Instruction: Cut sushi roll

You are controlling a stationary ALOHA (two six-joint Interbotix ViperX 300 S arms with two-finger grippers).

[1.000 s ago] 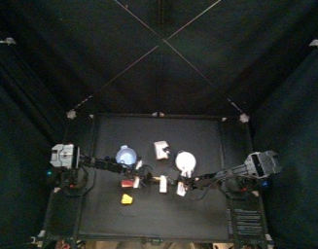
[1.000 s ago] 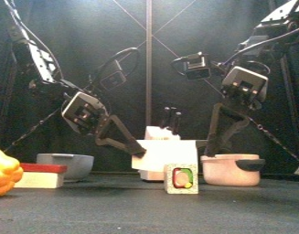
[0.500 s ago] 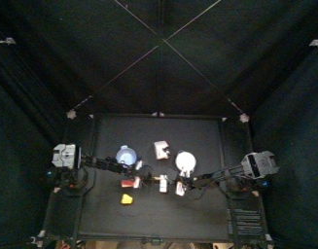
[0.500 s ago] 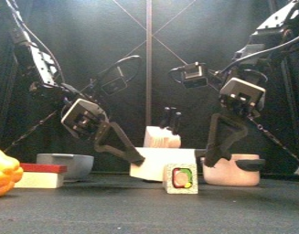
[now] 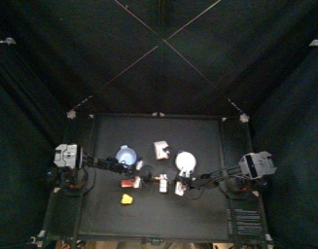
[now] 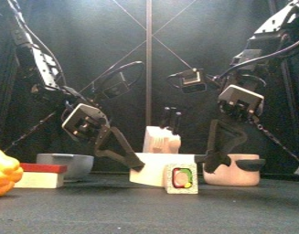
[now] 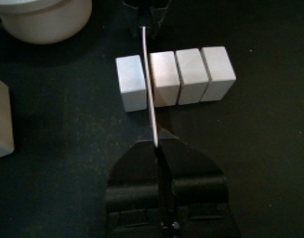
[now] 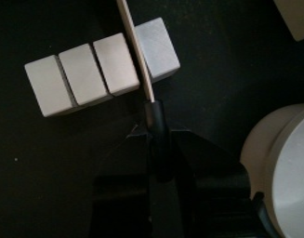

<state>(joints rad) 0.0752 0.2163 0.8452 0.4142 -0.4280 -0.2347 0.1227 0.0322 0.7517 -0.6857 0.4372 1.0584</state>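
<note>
White sushi roll (image 7: 177, 76) (four blocks side by side) lies on the black table (image 7: 241, 139). The left gripper (image 7: 165, 158) is closed on a knife (image 7: 149, 88), whose blade stands between two blocks; the right gripper (image 8: 158, 149) clamps the same knife by its black handle.

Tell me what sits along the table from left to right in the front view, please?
Orange-yellow toy pepper → flat red-and-white block → grey bowl → small upright sushi slice with a green and pink filling → white pot with dark side handles.
</note>
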